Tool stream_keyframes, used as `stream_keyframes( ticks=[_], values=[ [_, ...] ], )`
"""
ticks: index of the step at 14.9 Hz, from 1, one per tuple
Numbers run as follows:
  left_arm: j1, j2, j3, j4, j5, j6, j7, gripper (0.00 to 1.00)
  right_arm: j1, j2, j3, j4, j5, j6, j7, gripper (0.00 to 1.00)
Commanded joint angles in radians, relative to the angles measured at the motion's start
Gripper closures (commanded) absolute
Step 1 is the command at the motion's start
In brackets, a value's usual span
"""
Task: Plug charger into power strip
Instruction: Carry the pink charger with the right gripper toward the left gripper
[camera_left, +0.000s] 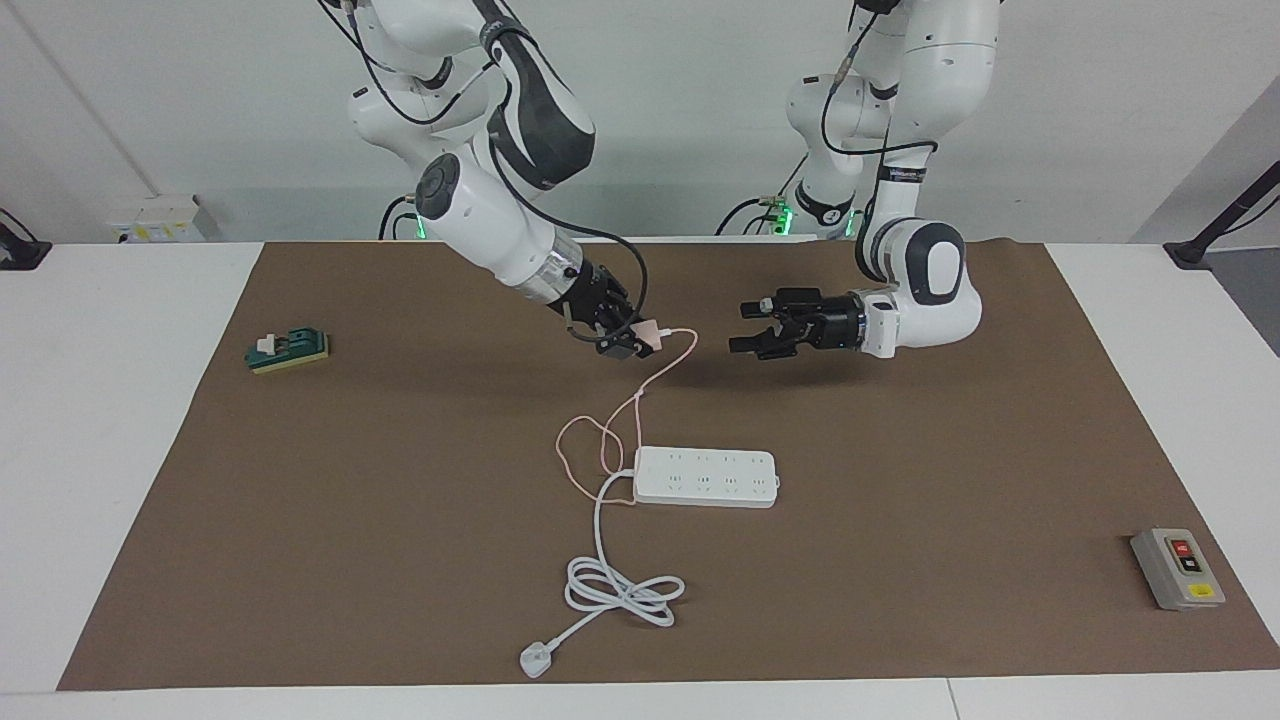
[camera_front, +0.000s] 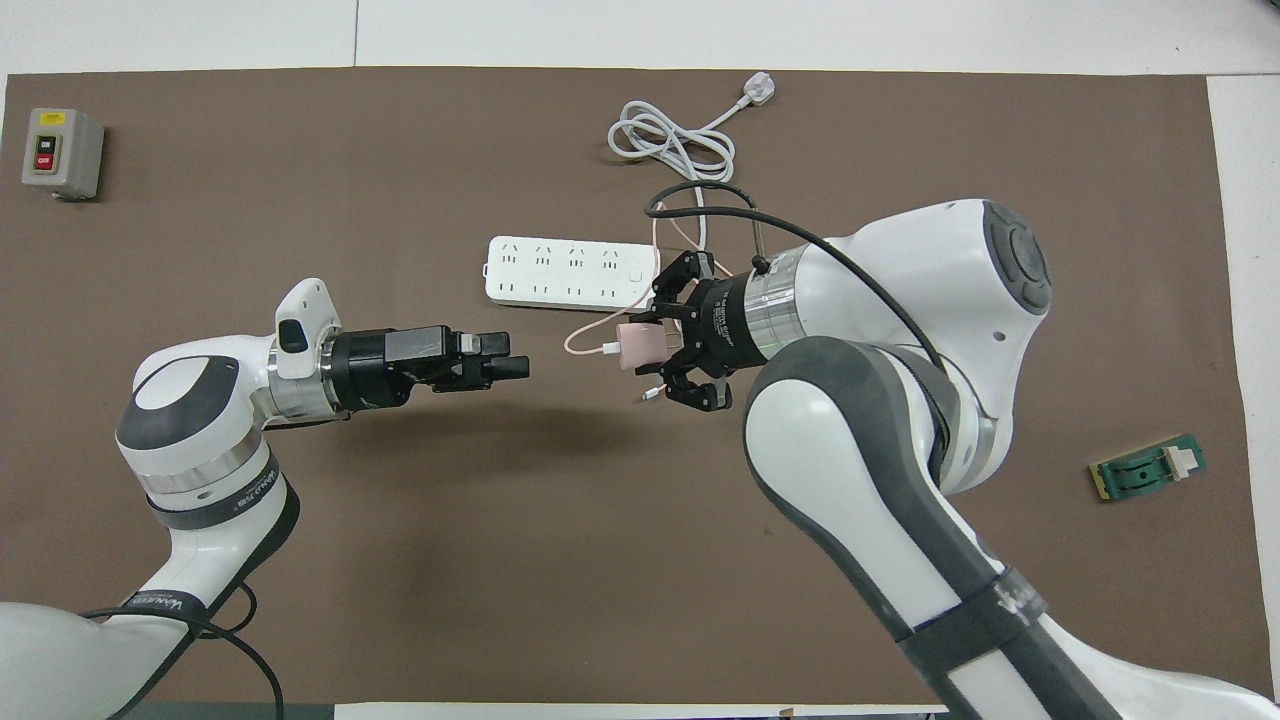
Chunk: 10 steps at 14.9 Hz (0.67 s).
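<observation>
I have the charger (camera_left: 648, 333) up in the air over the bare mat, on the robots' side of the power strip (camera_left: 706, 476), clamped in my right gripper (camera_left: 628, 336). It looks a small, light, hard cube, so weight is no worry; my concern is that it may twist between the fingers if I push it into a socket off-axis. I judge the best hold to be on two flat sides of the body, leaving the pin face clear, and never on the cable. That cable (camera_left: 640, 405) is thin and limp: it hangs from the cube down to the mat and curls in loops touching the strip's cord end, so it could drag or snag as I carry on. The strip lies flat, sockets up, its thick white cord (camera_left: 610, 560) coiled toward the table's edge; being light, it may slide under the push. My left gripper (camera_left: 745, 326) waits, fingers apart and empty, over the mat facing the charger.
</observation>
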Motion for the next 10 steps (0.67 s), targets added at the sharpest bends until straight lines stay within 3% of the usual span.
stream_keyframes(
  ticks=[1, 3, 10],
  values=[
    [-0.050, 0.000, 0.016, -0.009, -0.039, 0.028, 0.026, 0.00, 0.029, 0.011, 0.001, -0.013, 0.038, 0.113, 0.045, 1.00],
    [-0.059, 0.005, 0.016, -0.001, -0.048, 0.038, 0.026, 0.00, 0.046, 0.030, 0.000, -0.010, 0.136, 0.165, 0.036, 1.00],
    [-0.111, 0.032, 0.026, 0.019, -0.079, 0.064, 0.064, 0.00, 0.110, 0.064, 0.001, 0.011, 0.148, 0.199, 0.033, 1.00]
  ],
)
